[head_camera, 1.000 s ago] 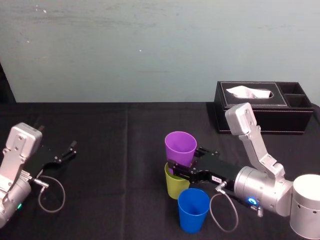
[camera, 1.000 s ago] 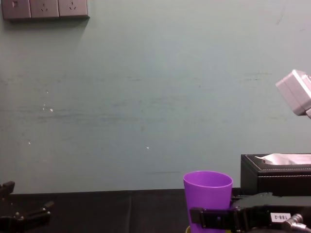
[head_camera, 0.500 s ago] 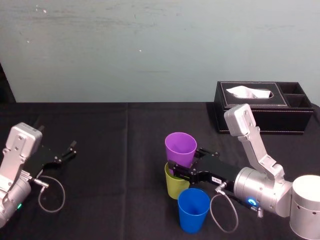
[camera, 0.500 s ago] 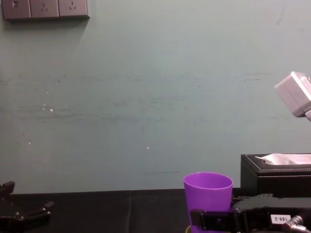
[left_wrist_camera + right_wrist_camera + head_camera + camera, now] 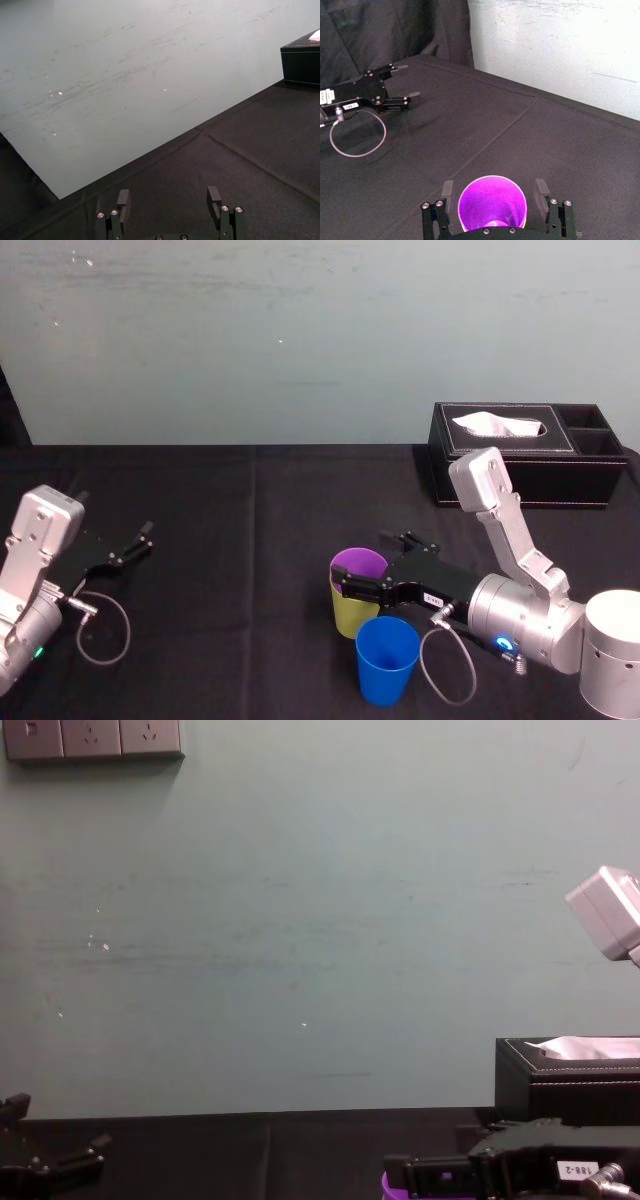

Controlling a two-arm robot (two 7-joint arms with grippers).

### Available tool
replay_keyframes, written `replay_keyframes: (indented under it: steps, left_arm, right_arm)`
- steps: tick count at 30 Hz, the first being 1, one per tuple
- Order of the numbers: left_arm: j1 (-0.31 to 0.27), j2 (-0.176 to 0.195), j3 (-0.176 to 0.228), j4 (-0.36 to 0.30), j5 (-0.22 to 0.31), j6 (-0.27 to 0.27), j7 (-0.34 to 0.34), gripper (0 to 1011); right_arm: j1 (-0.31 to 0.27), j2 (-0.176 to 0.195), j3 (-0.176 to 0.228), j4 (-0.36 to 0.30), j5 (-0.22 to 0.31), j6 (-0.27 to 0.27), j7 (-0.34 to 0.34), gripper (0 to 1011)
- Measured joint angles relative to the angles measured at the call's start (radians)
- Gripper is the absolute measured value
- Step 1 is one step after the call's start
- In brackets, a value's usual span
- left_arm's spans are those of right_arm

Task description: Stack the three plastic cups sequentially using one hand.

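Purple cup (image 5: 492, 202), between fingers of right tool (image 5: 494, 187)

Four cameras, one black table (image 5: 230, 490)

The head view looks down and forward from above the table's near edge, reaching the wall (image 5: 300, 340). The chest view sits low, facing that wall level with the tabletop. The left wrist view looks past the left gripper (image 5: 168, 192) toward the far right corner, sharing the tissue box (image 5: 302, 62) with head and chest views. The right wrist view, close over the purple cup (image 5: 492, 207), faces the left edge and shares that gripper with the head view.
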Motion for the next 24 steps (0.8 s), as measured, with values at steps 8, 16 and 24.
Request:
replay_keyframes:
  steps: [8,16,24]
  left_arm:
    - [0.0,0.0,0.0,0.0,0.0,0.0,0.0,1000]
    - [0.0,0.0,0.0,0.0,0.0,0.0,0.0,1000]
    - [0.0,0.0,0.0,0.0,0.0,0.0,0.0,1000]
  right_arm:
    - [0.0,0.0,0.0,0.0,0.001,0.0,0.001,1003]
    - [-0.004,-0.002,0.006,-0.002,0.001,-0.007,0.0,1003]
    - [-0.033,-0.001,0.051,-0.031,0.01,-0.041,-0.02,1003]
